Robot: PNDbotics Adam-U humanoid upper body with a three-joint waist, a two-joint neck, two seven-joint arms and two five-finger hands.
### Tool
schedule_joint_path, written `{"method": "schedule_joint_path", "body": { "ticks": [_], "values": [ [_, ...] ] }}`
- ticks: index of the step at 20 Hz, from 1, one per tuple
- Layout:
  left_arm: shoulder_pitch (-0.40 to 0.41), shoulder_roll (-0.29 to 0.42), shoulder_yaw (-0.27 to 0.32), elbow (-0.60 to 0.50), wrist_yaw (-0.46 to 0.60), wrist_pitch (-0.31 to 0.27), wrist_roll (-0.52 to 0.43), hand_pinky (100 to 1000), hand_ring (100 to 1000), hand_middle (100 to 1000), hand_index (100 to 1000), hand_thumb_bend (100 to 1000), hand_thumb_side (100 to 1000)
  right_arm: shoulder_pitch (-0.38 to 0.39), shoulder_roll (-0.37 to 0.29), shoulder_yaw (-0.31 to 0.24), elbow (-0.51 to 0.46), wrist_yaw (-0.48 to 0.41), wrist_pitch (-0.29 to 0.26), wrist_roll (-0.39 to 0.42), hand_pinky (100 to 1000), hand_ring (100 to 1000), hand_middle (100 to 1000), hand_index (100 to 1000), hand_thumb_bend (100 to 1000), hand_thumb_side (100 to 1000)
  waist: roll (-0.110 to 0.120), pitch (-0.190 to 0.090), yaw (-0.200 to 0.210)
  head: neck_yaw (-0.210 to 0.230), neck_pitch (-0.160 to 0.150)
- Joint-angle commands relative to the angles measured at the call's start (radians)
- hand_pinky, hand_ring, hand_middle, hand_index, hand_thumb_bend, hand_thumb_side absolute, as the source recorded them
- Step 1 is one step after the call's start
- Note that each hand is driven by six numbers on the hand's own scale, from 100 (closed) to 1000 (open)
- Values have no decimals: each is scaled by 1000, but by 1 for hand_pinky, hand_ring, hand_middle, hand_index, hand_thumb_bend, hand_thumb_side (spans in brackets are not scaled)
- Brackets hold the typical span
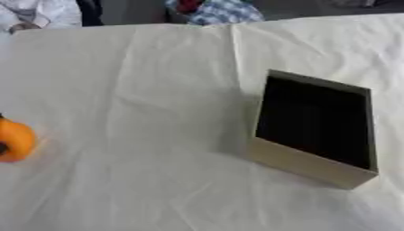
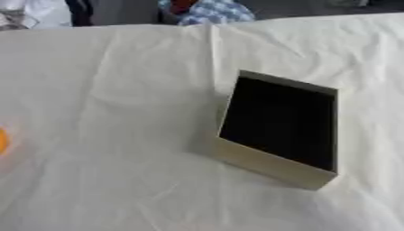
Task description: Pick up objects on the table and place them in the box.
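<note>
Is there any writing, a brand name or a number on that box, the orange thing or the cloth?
None can be read.
Box: plain tan walls, dark inside, no label showing.
Orange thing: no writing; a small dark spot at its left edge, too blurred to make out.
Cloth: plain white, only creases.

You have one box (image 1: 315,128) in front of you, open with a dark inside. You have one round orange object (image 1: 14,140) at the left edge. The box sits on one pale creased cloth.
</note>
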Motion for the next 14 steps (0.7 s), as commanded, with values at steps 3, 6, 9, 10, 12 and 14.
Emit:
{"method": "schedule_joint_path", "body": {
  "ticks": [3, 6, 9, 10, 12, 14],
  "values": [
    [-3, 39, 26, -32, 46, 14, 23, 466, 615, 611, 654, 111, 100, -7, -12, -6, -18, -5, -3, 0, 594, 676, 561, 785, 100, 799, 2, -16, 3, 3, -4],
    [-4, 45, 32, -59, 50, 19, 42, 432, 588, 580, 622, 109, 100, -5, -11, -6, -18, -5, -2, -1, 594, 676, 561, 785, 100, 800, 3, -17, 4, 3, -3],
    [-12, 50, 40, -98, 45, 25, 62, 411, 570, 558, 602, 100, 100, -5, -11, -7, -18, -5, -3, -1, 594, 677, 561, 785, 100, 799, 3, -18, 4, 2, -2],
    [-18, 52, 44, -113, 44, 28, 69, 406, 566, 558, 597, 100, 100, -5, -12, -7, -18, -5, -3, -2, 595, 677, 562, 785, 100, 799, 3, -19, 4, 2, -1],
    [-30, 56, 54, -140, 42, 38, 78, 401, 560, 566, 594, 100, 100, -4, -13, -8, -18, -4, -3, -2, 595, 677, 562, 785, 100, 799, 4, -20, 4, 2, -1],
    [-51, 62, 65, -165, 42, 46, 85, 399, 557, 564, 592, 100, 100, -3, -13, -8, -18, -3, -2, -3, 595, 677, 562, 785, 100, 799, 5, -22, 4, 1, 0]
  ]
}}
